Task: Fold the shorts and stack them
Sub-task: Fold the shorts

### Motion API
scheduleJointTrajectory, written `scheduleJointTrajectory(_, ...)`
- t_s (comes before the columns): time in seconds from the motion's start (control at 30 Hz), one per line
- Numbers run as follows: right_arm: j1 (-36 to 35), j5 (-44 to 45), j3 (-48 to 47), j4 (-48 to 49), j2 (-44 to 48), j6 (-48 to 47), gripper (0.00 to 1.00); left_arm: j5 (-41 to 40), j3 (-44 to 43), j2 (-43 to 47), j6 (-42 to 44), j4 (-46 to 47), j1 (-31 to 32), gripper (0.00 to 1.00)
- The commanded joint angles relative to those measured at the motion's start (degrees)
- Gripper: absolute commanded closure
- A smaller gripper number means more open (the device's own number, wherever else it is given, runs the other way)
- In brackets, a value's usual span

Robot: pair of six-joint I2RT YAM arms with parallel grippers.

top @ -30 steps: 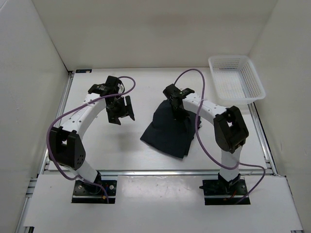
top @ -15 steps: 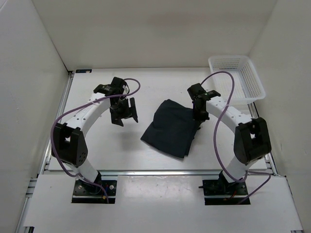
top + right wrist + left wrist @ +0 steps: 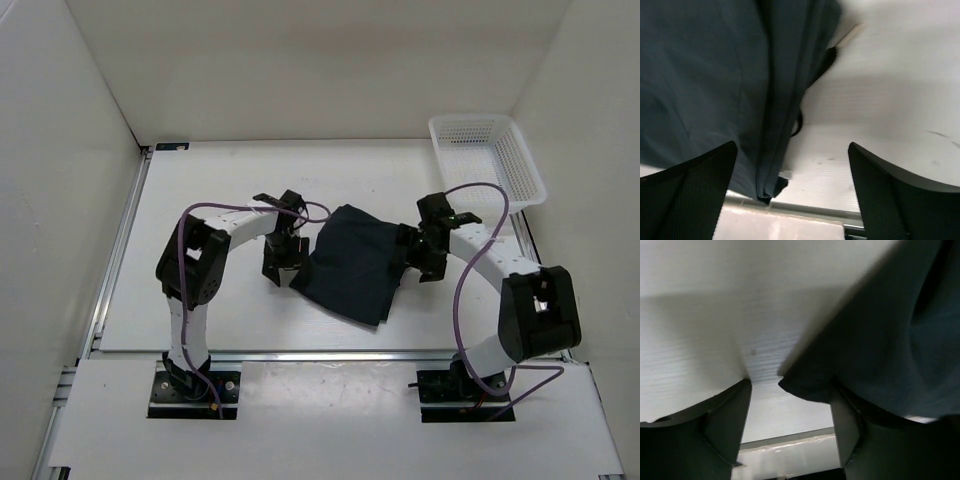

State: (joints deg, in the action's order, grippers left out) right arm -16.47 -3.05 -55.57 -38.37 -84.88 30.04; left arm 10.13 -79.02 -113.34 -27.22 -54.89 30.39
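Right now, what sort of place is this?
Probably a robotics lab test cell: plain white walls box in a table, a left arm and right arm are bolted at its near edge, with dark shorts and a mesh basket as props.

Wrist cams only catch part of the shorts (image 3: 705, 75), the rest runs off frame, and from the top the left end effector (image 3: 284, 272) tips kinda melt into the dark cloth edge.
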Motion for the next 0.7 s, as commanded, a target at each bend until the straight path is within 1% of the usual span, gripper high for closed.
scheduleJointTrajectory(0.0, -0.14, -10.48, 1.34, 8.04, -2.39, 0.63, 0.09, 2.78, 0.27, 1.38, 0.42, 3.38, 1.42, 0.28)
scheduleJointTrajectory(0.03, -0.14, -11.01, 1.34, 10.05, -3.35, 1.24, 0.14, 2.79, 0.88, 0.15, 0.42, 3.39, 1.95, 0.48)
scheduleJointTrajectory(0.07, -0.14, -11.54, 1.34, 10.68, -5.45, 1.25, 0.20, 2.79, 0.89, -0.39, -0.19, 3.39, 1.95, 0.66)
scheduleJointTrajectory(0.1, -0.14, -11.54, 0.21, 11.21, -6.60, 1.25, 0.38, 2.79, 1.41, -0.39, -0.81, 3.39, 1.95, 0.83)
scheduleJointTrajectory(0.13, -0.14, -11.54, -0.58, 11.21, -7.83, 1.25, 0.48, 2.79, 1.94, -0.39, -0.81, 3.39, 2.47, 0.90)
scheduleJointTrajectory(0.17, -0.14, -11.54, -1.46, 11.82, -10.28, 1.25, 0.57, 2.18, 3.16, 0.30, -2.38, 3.39, 2.48, 0.90)
scheduleJointTrajectory(0.2, -0.14, -10.41, -3.73, 11.83, -11.61, 1.25, 0.74, 0.52, 3.87, 1.27, -3.01, 3.39, 2.48, 0.90)
scheduleJointTrajectory(0.27, -0.14, -9.87, -6.64, 11.83, -16.00, 1.25, 0.86, -1.42, 6.58, 4.96, -5.02, 3.39, 2.48, 0.90)
scheduleJointTrajectory(0.3, -0.14, -9.87, -10.14, 11.83, -17.58, 1.25, 0.93, -2.56, 7.47, 6.28, -5.64, 3.39, 2.48, 0.90)
scheduleJointTrajectory(0.33, -0.14, -9.87, -12.00, 11.83, -20.56, 0.72, 0.95, -3.09, 8.44, 8.72, -6.26, 3.39, 2.48, 0.90)
scheduleJointTrajectory(0.37, -0.14, -9.87, -13.93, 11.83, -22.15, 0.72, 0.96, -3.10, 9.32, 9.88, -6.87, 3.39, 2.48, 0.90)
scheduleJointTrajectory(0.4, -0.14, -9.87, -18.21, 10.96, -23.65, 0.72, 0.96, -3.80, 11.07, 10.94, -8.18, 3.39, 2.48, 0.90)
scheduleJointTrajectory(0.43, -0.14, -9.87, -20.34, 10.43, -26.19, 0.72, 0.96, -3.80, 11.87, 11.90, -8.89, 3.39, 2.48, 0.90)
scheduleJointTrajectory(0.5, -0.67, -10.49, -24.48, 8.76, -28.22, 0.72, 0.96, -4.41, 13.19, 14.11, -10.21, 3.39, 2.48, 0.90)
scheduleJointTrajectory(0.53, -1.19, -11.10, -28.15, 8.14, -29.45, 0.20, 0.92, -5.29, 13.19, 14.11, -10.22, 3.39, 2.48, 0.90)
scheduleJointTrajectory(0.57, -1.98, -11.10, -29.93, 6.66, -29.46, -0.50, 0.87, -5.30, 13.19, 14.72, -10.91, 3.39, 2.48, 0.90)
scheduleJointTrajectory(0.6, -1.99, -11.10, -31.43, 5.77, -29.99, -1.03, 0.79, -5.30, 12.15, 14.73, -10.92, 3.39, 2.48, 0.86)
scheduleJointTrajectory(0.63, -2.86, -11.10, -33.53, 4.89, -29.47, -1.56, 0.54, -5.91, 11.36, 14.73, -10.92, 2.87, 1.96, 0.80)
scheduleJointTrajectory(0.67, -3.39, -9.71, -34.07, 4.10, -28.77, -2.35, 0.40, -5.91, 10.48, 14.73, -10.92, 2.08, 1.95, 0.64)
